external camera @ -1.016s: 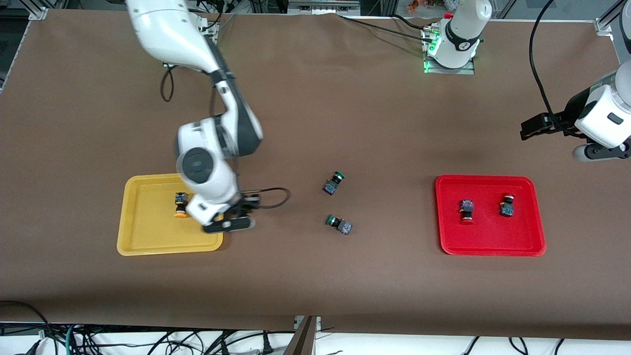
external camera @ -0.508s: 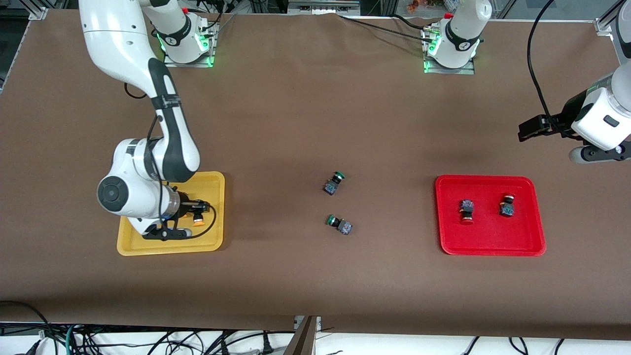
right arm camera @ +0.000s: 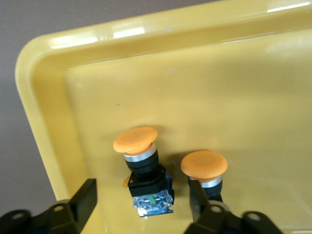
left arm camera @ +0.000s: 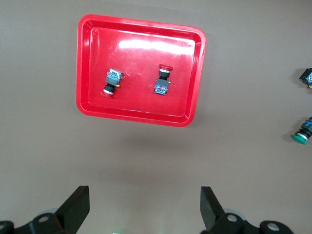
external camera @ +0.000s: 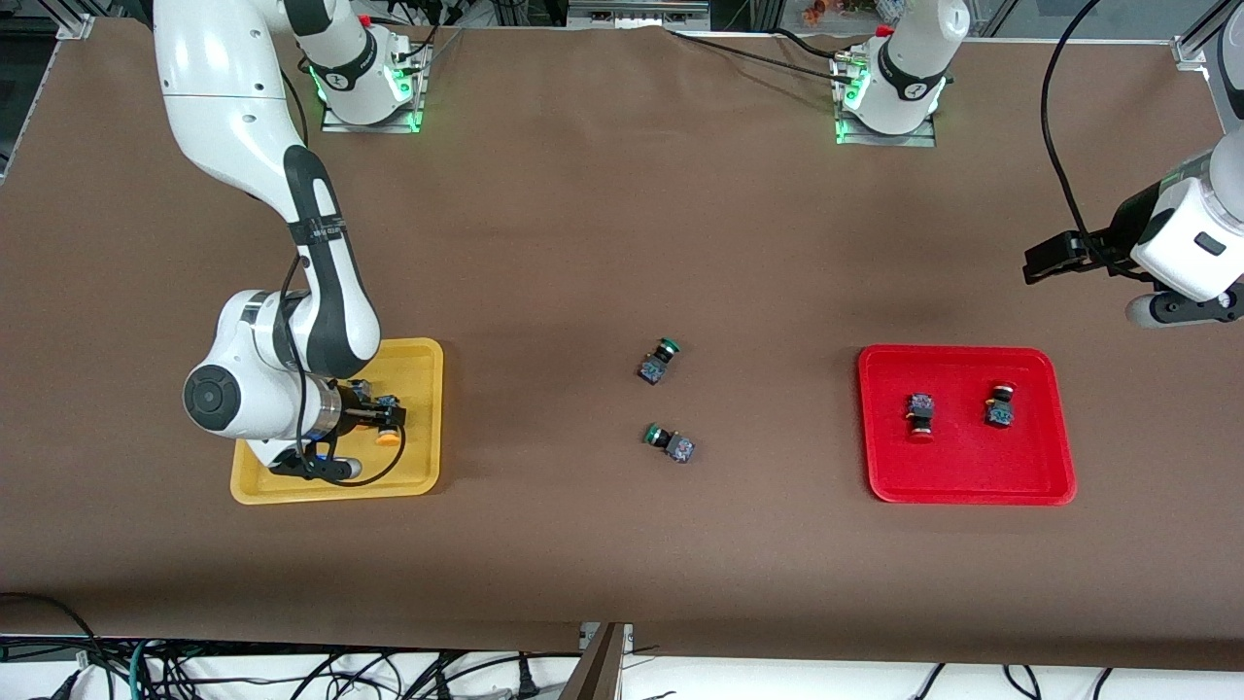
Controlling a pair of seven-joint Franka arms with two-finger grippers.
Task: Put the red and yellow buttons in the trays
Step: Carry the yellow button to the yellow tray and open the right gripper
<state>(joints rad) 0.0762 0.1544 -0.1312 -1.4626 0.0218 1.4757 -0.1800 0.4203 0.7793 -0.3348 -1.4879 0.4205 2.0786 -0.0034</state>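
My right gripper [external camera: 377, 416] is low over the yellow tray [external camera: 420, 374] and stands open. In the right wrist view a yellow button [right arm camera: 146, 170] lies on the yellow tray [right arm camera: 219, 73] between the spread fingers [right arm camera: 84, 201], touching neither. A second yellow button [right arm camera: 204, 165] lies beside it, its body partly hidden by the other finger. One orange cap [external camera: 389, 437] shows in the front view. Two red buttons [external camera: 919, 416] [external camera: 999, 404] lie in the red tray [external camera: 875, 428]. My left gripper [external camera: 1054, 258] waits open and empty above the table, farther from the front camera than the red tray [left arm camera: 141, 63].
Two green-capped switches [external camera: 659, 361] [external camera: 669, 442] lie on the brown table between the trays. The same pair, green switches [left arm camera: 306, 77] [left arm camera: 303, 132], shows at the rim of the left wrist view. Bare table surrounds both trays.
My right arm swung from the yellow tray's edge to over the tray, came down, and its fingers opened off the yellow button. The left arm barely shifted.
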